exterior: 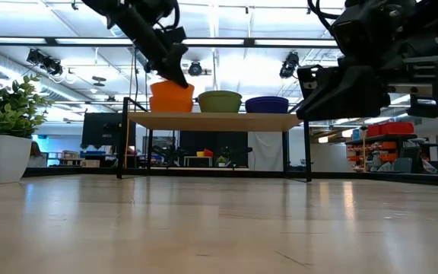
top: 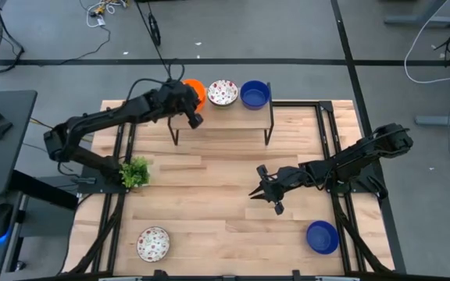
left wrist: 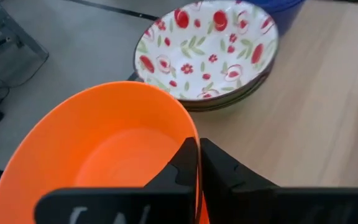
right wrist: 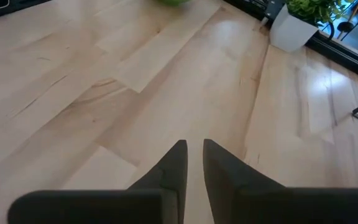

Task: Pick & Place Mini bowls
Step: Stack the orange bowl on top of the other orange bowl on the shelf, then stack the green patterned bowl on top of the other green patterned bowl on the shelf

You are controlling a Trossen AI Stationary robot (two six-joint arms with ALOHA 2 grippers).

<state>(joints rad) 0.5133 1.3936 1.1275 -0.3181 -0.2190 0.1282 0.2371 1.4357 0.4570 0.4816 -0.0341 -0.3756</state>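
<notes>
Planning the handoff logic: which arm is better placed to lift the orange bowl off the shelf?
Left. Its hand is shut on the orange bowl rim at the shelf; the right hand hovers mid-table, empty.

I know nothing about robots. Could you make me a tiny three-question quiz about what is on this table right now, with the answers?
1. True or false: the left gripper is pinching the rim of the orange bowl on the small shelf.
2. How many bowls stand on the wooden table itself, not on the shelf?
A. one
B. two
C. four
3. Fill in: the bowl between the orange bowl and the blue bowl on the shelf is white with a ____ pattern.

Key
1. True.
2. B: the patterned bowl near the front and the blue bowl near the front.
3. Red and green, on the patterned bowl on the shelf.
</notes>
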